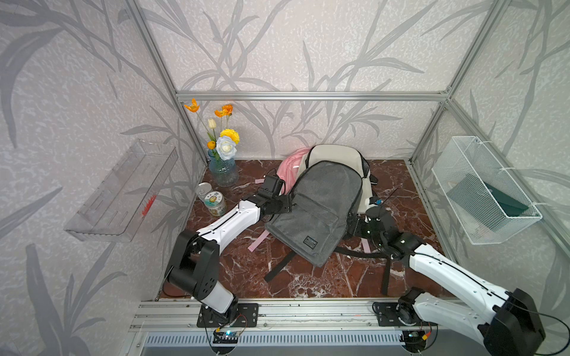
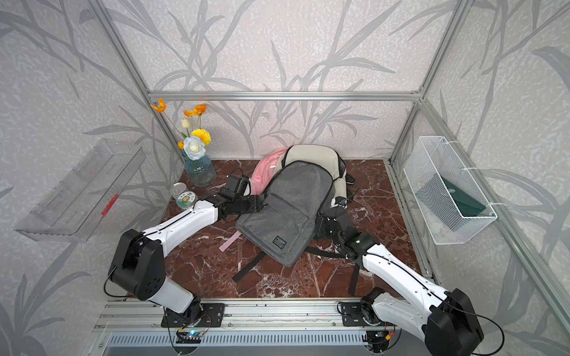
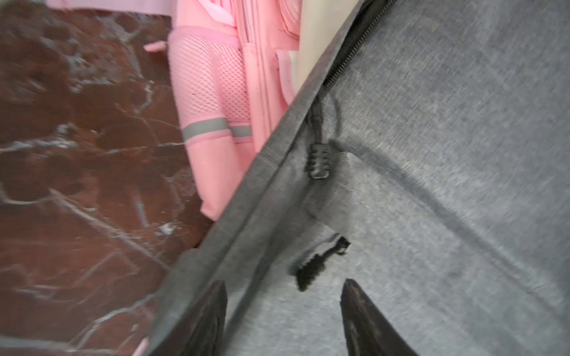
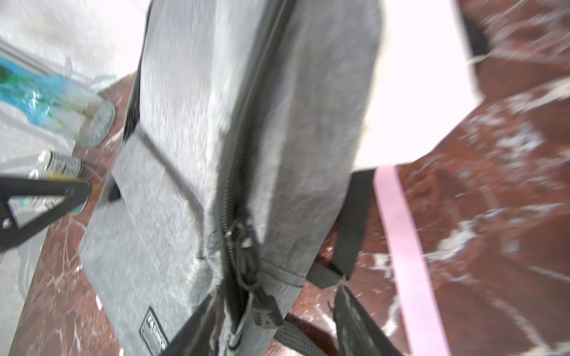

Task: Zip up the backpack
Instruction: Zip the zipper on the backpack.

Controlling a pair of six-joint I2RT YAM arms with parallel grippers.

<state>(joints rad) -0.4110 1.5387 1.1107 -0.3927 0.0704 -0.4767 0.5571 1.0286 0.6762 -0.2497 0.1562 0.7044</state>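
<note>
The grey backpack point(image 1: 317, 209) point(image 2: 290, 209) lies flat on the marble floor in both top views, its top resting on a cream backpack point(image 1: 336, 154) and a pink one point(image 1: 288, 169). My left gripper point(image 1: 282, 203) point(image 3: 283, 308) is at its left edge, open over grey fabric, with two black zipper pulls point(image 3: 317, 160) point(image 3: 317, 265) just beyond the fingertips. My right gripper point(image 1: 354, 226) point(image 4: 277, 326) is at its right edge, also open. A black zipper pull point(image 4: 266, 311) hangs loose between its fingers, below the slider point(image 4: 243, 255). The zipper teeth point(image 4: 246, 138) above the slider look joined.
A blue glass vase of flowers point(image 1: 223, 172) and two cans point(image 1: 216, 203) stand at the back left. A clear shelf point(image 1: 123, 191) hangs on the left wall, a white wire basket point(image 1: 484, 191) on the right. Black straps point(image 1: 279, 268) and a pink strap point(image 1: 259, 240) trail across the floor.
</note>
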